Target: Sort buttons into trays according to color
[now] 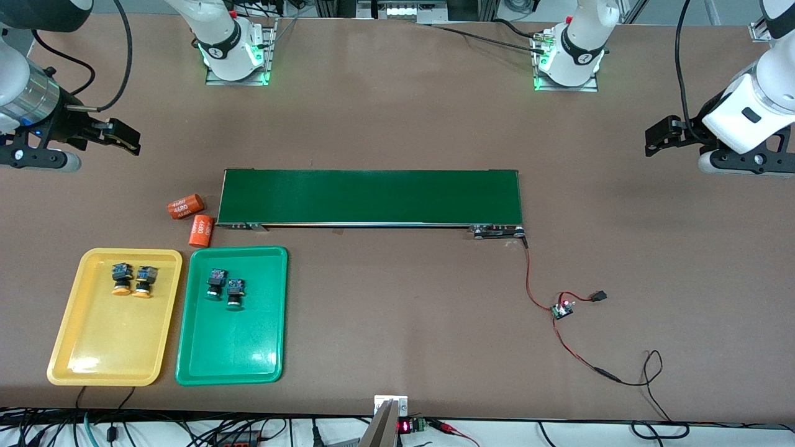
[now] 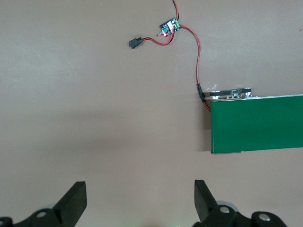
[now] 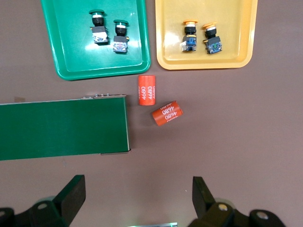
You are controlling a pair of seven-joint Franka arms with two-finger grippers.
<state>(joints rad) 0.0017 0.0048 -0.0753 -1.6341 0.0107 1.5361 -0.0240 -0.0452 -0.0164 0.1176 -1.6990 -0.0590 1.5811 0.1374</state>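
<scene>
The two orange-capped buttons lie side by side in the yellow tray, in the part of it farther from the front camera. The two green-capped buttons lie side by side in the green tray, also in its farther part. The trays sit just beside each other at the right arm's end of the counter, the green one closer to the counter's middle.

Two orange cylinders lie on the counter just past the trays, close to the end of the long dark-green conveyor belt. The one closer to the green tray and the other one both carry the white printed number "4680", repeated on each, as the right wrist view shows. No other writing can be read.

A small circuit board with a red light lies on the counter toward the left arm's end, nearer to the front camera than the belt, joined to the belt's end by red and black wires.

The right pincer hangs over bare counter at the right arm's end, its fingers apart and holding nothing. The left pincer hangs over bare counter at the left arm's end, fingers apart and empty too.
</scene>
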